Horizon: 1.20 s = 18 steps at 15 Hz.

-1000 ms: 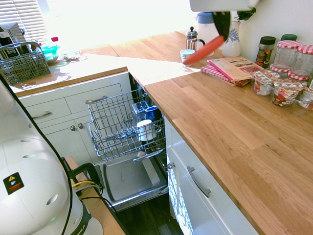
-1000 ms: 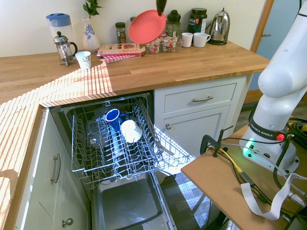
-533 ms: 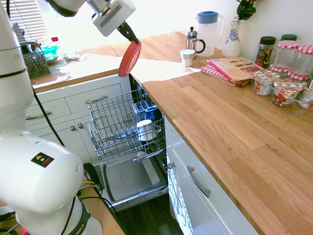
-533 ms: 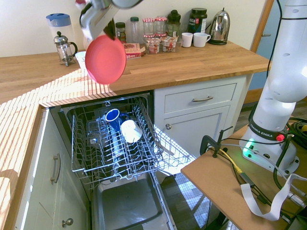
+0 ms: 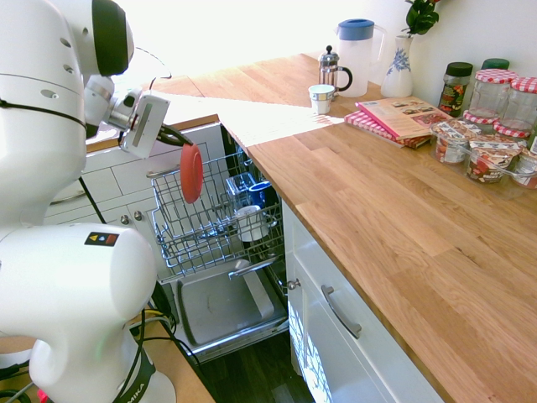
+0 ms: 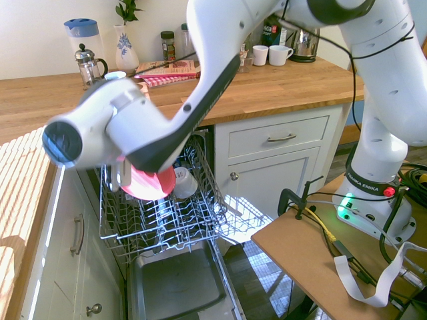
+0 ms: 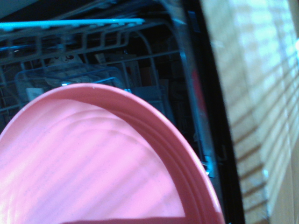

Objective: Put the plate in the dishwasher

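Note:
The coral-red plate (image 5: 191, 172) hangs upright, edge-on to the first exterior view, just above the pulled-out grey wire rack (image 5: 201, 227) of the open dishwasher (image 5: 220, 309). My gripper (image 5: 182, 143) is shut on its top rim, coming in from the left. In the second exterior view my arm hides the gripper and most of the plate (image 6: 148, 185), which shows low over the rack (image 6: 160, 223). Close up in the wrist view, the plate (image 7: 93, 172) fills the lower part, with rack wires (image 7: 79, 70) behind it.
A white cup (image 5: 249, 223) and a blue cup (image 5: 259, 194) sit in the rack's right part. The wooden countertop (image 5: 377, 201) runs close along the rack's right side, bearing a French press (image 5: 330, 67), a small cup (image 5: 320, 97), a book (image 5: 403, 116) and jars (image 5: 495, 126).
My arm has swung the plate from above the far counter leftward and down. It now hangs upright just over the dishwasher rack, still held.

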### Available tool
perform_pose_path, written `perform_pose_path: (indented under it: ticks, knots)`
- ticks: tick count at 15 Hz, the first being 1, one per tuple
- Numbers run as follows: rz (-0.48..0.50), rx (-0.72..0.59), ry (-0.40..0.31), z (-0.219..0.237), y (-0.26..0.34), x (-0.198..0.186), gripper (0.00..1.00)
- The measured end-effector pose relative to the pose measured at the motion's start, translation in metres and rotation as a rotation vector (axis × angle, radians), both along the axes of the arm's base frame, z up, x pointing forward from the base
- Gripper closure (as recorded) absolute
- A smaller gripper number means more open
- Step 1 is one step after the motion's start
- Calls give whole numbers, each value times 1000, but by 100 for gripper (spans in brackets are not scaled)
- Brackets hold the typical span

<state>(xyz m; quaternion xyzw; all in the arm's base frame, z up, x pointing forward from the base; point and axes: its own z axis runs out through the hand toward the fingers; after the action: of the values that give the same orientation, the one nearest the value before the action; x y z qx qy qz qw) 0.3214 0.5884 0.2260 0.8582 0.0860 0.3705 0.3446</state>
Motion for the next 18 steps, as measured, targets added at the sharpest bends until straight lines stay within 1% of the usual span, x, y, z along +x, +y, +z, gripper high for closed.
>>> perform_pose_path:
  ticks: [2, 4, 5, 7, 9, 11, 14, 18]
  knots:
    - [13, -63, 18, -43, 12, -1, 100]
    - [4, -71, 42, -55, 16, 9, 100]
    - [-13, -64, 71, -52, 19, 12, 0]
    - [-39, -57, 134, -46, 22, 21, 0]
    - [-74, -54, 214, -42, 20, 36, 0]
    - [-104, -46, 277, -41, 17, 51, 0]
    - [-129, -27, 348, -43, 18, 59, 0]
    - [-139, -6, 408, -40, 24, 64, 0]
